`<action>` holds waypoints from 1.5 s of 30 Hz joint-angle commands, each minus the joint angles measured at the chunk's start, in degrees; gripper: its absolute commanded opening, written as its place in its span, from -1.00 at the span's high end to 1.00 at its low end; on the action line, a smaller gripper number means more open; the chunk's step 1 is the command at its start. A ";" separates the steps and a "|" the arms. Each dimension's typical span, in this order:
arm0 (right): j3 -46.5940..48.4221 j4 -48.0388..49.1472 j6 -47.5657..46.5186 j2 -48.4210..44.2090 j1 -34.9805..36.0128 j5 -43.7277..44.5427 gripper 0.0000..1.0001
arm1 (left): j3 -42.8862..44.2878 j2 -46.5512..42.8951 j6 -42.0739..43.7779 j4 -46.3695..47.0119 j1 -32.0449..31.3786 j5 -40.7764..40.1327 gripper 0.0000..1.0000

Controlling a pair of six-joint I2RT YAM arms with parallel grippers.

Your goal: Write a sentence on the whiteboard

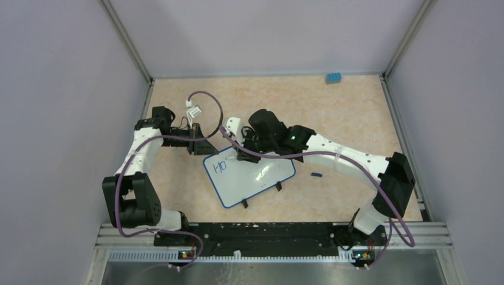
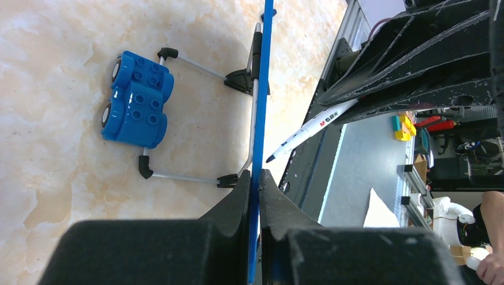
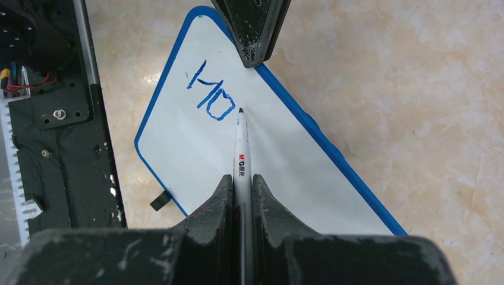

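Note:
The whiteboard, white with a blue rim, lies tilted on the table between the arms. Blue letters "Ho" stand near its top left corner, also visible from above as "Ho". My left gripper is shut on the board's blue rim, seen edge-on; from above the left gripper sits at the board's far left corner. My right gripper is shut on a white marker, whose tip rests just right of the "o". The right gripper hovers over the board's far edge.
A blue toy brick sits at the far right of the table, and the left wrist view shows another blue toy, with wheels, behind the board. A small black piece lies right of the board. A black rail runs along the near edge.

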 commanded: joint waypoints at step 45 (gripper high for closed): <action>-3.68 3.02 0.85 -0.27 0.55 -0.36 1.00 | -0.74 -1.30 0.04 -0.32 -0.51 -0.39 1.00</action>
